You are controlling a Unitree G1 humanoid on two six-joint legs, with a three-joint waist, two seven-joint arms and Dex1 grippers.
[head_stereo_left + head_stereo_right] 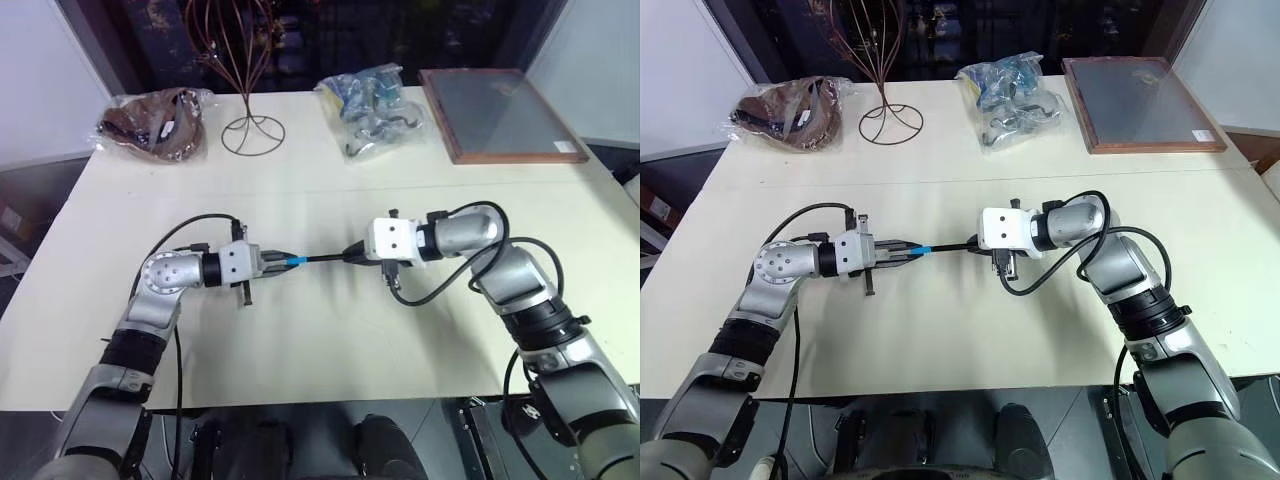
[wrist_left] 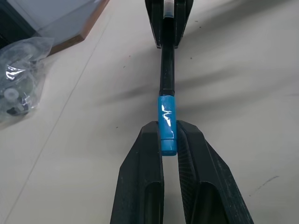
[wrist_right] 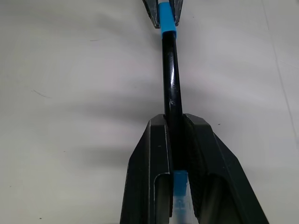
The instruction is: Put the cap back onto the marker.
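Two robot arms meet over the middle of a pale table [image 1: 330, 330], their grippers pointing at each other. There is one marker [image 1: 322, 258] and one cap [image 1: 293, 260]. The left gripper [image 2: 169, 140] is clenched on the blue cap, which sticks out past its fingertips. The right gripper [image 3: 175, 122] is clenched on the black marker, whose shaft runs straight across the gap between the two arms. The marker's end meets the open end of the cap, so cap and marker form one line held above the table, touching neither the surface nor anything else. How far the tip sits inside the cap cannot be made out.

In the right wrist view a small light-blue band [image 3: 179, 183] shows on the marker deep between the fingers; the rest of that end is hidden by the gripper.

Along the table's far edge lie four other things, well apart from the arms. There are two clear plastic bags: the one at far left, the brown bag [image 1: 155, 122], holds something brown, and the other, the blue bag [image 1: 372, 105], right of centre, holds blue and grey items too jumbled to identify. Between them stands one thin wire stand [image 1: 250, 110], its top cut off by the view. At far right lies one flat wooden-framed panel [image 1: 498, 112]
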